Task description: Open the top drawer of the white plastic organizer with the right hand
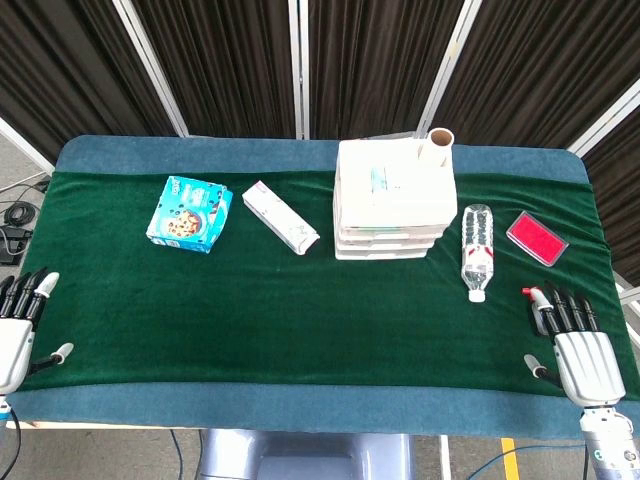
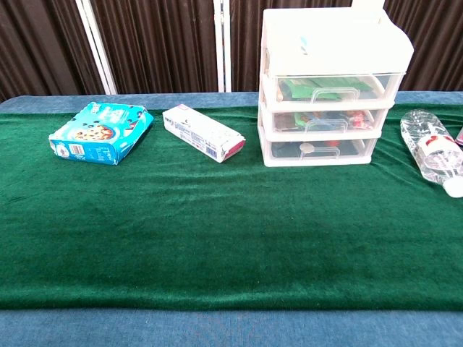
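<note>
The white plastic organizer (image 1: 392,198) (image 2: 329,87) stands at the back centre-right of the green cloth, with three clear drawers facing me. Its top drawer (image 2: 334,90) sits pushed in, green items showing inside. A cardboard tube (image 1: 436,146) stands on its top. My right hand (image 1: 575,345) hovers over the table's front right edge, fingers extended and apart, holding nothing, well short of the organizer. My left hand (image 1: 20,318) hovers over the front left edge, fingers apart and empty. Neither hand shows in the chest view.
A clear water bottle (image 1: 478,250) (image 2: 434,150) lies right of the organizer, between it and my right hand. A red pad (image 1: 536,238) lies further right. A blue cookie box (image 1: 189,214) (image 2: 101,133) and a white carton (image 1: 280,217) (image 2: 203,132) lie left.
</note>
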{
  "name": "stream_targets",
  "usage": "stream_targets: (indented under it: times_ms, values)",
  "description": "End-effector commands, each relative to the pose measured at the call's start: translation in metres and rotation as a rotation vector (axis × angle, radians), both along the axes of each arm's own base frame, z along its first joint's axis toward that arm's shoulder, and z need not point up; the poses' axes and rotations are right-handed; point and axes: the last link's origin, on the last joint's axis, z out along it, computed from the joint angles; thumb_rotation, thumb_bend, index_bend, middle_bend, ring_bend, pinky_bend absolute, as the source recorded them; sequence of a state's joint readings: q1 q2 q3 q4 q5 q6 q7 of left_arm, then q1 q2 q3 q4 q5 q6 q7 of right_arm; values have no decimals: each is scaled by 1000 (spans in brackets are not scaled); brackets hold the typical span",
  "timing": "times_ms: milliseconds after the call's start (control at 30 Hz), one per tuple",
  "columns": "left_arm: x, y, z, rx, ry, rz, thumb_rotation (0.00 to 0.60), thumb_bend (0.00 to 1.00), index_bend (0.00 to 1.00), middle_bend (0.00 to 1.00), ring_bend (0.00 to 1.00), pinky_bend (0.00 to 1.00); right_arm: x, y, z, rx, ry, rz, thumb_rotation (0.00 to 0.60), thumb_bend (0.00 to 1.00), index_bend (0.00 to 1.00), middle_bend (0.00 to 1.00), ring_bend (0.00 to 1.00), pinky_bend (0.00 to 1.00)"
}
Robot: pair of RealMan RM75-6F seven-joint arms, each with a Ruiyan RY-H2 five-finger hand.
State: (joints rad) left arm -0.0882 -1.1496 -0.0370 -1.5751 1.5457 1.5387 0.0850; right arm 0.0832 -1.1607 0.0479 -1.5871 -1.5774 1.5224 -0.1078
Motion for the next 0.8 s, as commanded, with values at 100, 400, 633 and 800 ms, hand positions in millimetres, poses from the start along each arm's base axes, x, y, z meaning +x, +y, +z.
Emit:
stream_targets:
  times_ms: [100,400,633,800]
  values:
    - [0,0,1,2,-2,2,600,55,0,0,0,0,0,0,-1,4,-5,0,600,76,0,0,0,0]
    - [1,-1,1,0,0,-2,600,57,0,0,0,0,0,0,-1,22,-25,0,600,76,0,0,0,0]
    - [1,0,0,0,1,0,600,59,0,0,0,0,-1,-1,-2,39,-27,-4,600,76,0,0,0,0]
    - [2,-2,0,3,1,-4,600,61,0,0,0,0,-1,0,-2,43,-32,-3,600,76,0,0,0,0]
